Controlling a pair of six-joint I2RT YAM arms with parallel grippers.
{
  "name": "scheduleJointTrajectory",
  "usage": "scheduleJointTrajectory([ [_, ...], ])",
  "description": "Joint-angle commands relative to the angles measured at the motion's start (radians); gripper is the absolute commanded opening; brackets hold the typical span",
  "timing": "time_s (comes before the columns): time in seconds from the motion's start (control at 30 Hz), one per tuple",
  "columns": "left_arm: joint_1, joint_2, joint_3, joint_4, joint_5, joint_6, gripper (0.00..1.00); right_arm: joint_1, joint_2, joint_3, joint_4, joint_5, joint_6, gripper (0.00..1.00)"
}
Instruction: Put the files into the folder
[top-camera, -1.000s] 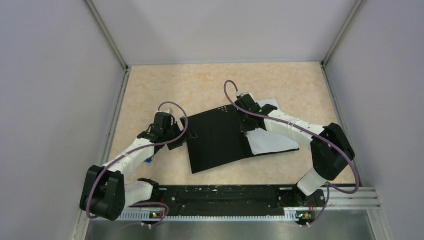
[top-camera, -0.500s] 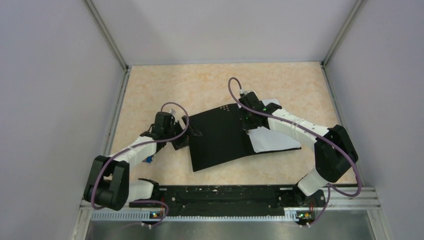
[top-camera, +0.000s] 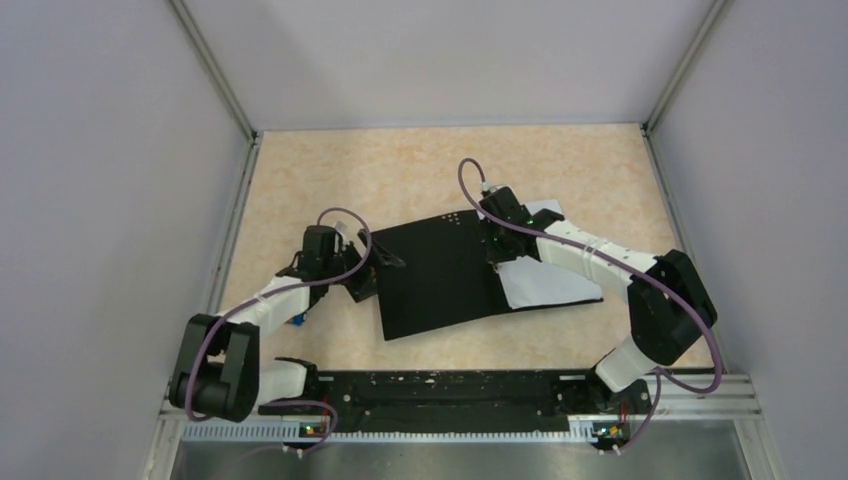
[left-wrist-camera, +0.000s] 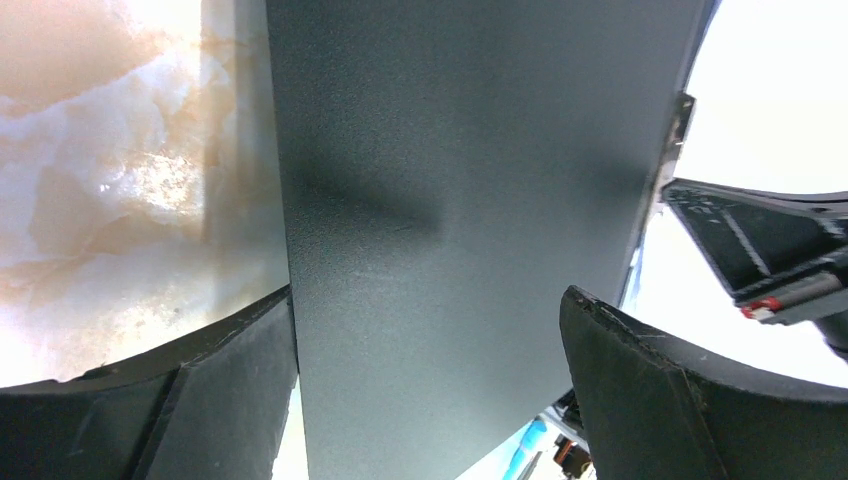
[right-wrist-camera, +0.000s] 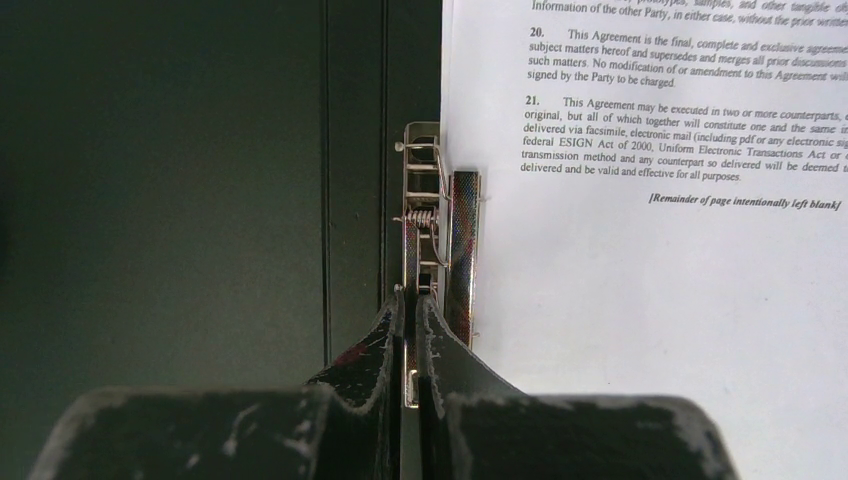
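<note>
The folder (top-camera: 430, 275) lies open in the middle of the table, black inside up. The files (top-camera: 545, 285), white printed sheets, rest on its right half. My left gripper (top-camera: 374, 270) is at the folder's left edge, open wide; in the left wrist view the black cover (left-wrist-camera: 450, 200) runs between its fingers (left-wrist-camera: 230, 400) without being squeezed. My right gripper (top-camera: 497, 248) is over the spine, shut on the thin lever of the metal spine clip (right-wrist-camera: 440, 230). The files (right-wrist-camera: 650, 260) lie just right of that clip.
A small blue block (top-camera: 298, 320) sits under my left forearm near the table's left side. Grey walls enclose the table on three sides, and a black rail (top-camera: 440, 390) runs along the near edge.
My left gripper has drawn slightly left along the folder's left edge and opened a touch wider. My right gripper shifted a little right with the clip.
</note>
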Motion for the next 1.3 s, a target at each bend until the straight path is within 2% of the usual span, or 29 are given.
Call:
scheduleJointTrajectory([
  [0.0,0.011,-0.101,0.063,-0.044,0.009,-0.003,0.98,-0.011,-0.047,-0.061,0.093,-0.047,0.031,0.00],
  [0.23,0.010,-0.118,0.141,-0.116,0.038,0.068,0.99,0.061,0.012,-0.144,0.236,-0.093,0.137,0.00],
  [0.37,0.009,-0.142,0.191,-0.162,0.040,0.104,0.99,0.111,0.058,-0.134,0.318,-0.130,0.211,0.00],
  [0.53,0.008,-0.170,0.319,-0.308,0.021,0.172,0.99,0.164,0.144,-0.090,0.416,-0.183,0.298,0.00],
  [0.7,0.006,-0.173,0.417,-0.424,-0.026,0.252,0.99,0.170,0.176,-0.082,0.498,-0.247,0.354,0.25],
  [0.83,-0.007,-0.177,0.458,-0.433,-0.005,0.264,0.99,0.169,0.147,-0.050,0.458,-0.230,0.337,0.40],
  [1.03,-0.077,-0.166,0.542,-0.431,0.030,0.265,0.99,0.137,-0.012,-0.036,0.355,-0.175,0.286,0.58],
  [1.27,-0.243,-0.093,0.645,-0.387,-0.020,0.255,0.99,0.083,-0.274,-0.022,0.144,0.038,0.203,0.79],
])
